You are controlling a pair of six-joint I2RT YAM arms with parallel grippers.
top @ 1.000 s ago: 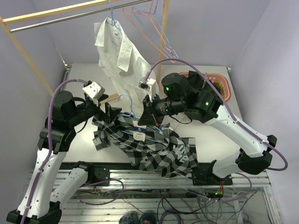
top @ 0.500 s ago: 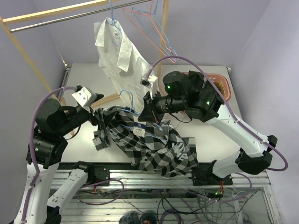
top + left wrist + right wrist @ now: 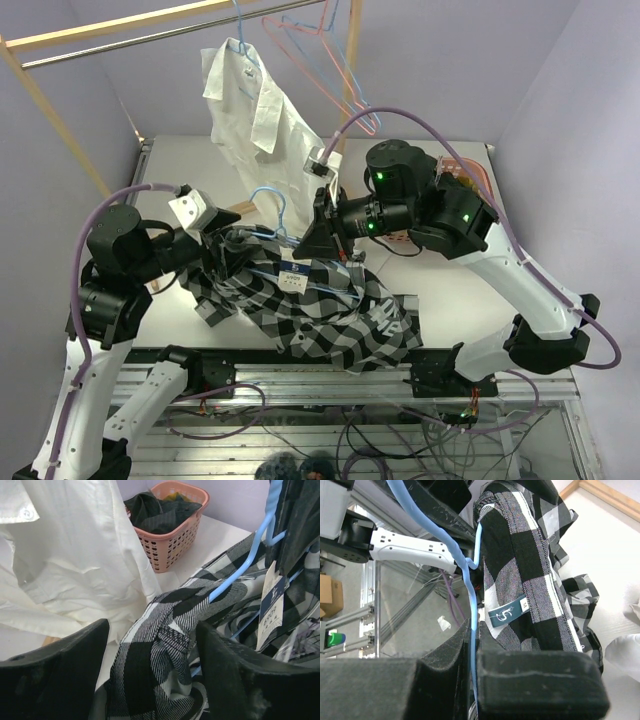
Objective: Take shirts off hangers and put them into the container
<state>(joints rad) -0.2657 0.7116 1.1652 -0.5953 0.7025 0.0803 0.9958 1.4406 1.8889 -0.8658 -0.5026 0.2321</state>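
The left gripper (image 3: 150,647) has swung back in at the checked flannel shirt (image 3: 330,320), and the right gripper (image 3: 318,235), clamped on the blue hanger (image 3: 472,610), has shifted slightly. The left's jaws stand apart around a shoulder fold; the shirt drapes off the near edge of the table (image 3: 190,172), well apart from the pink basket (image 3: 170,545). Pinch cloth only, not wire, I judge; folds hide the other shoulder.

Two shirts (image 3: 255,110), four hangers (image 3: 422,515) (roughly), one basket (image 3: 172,545).
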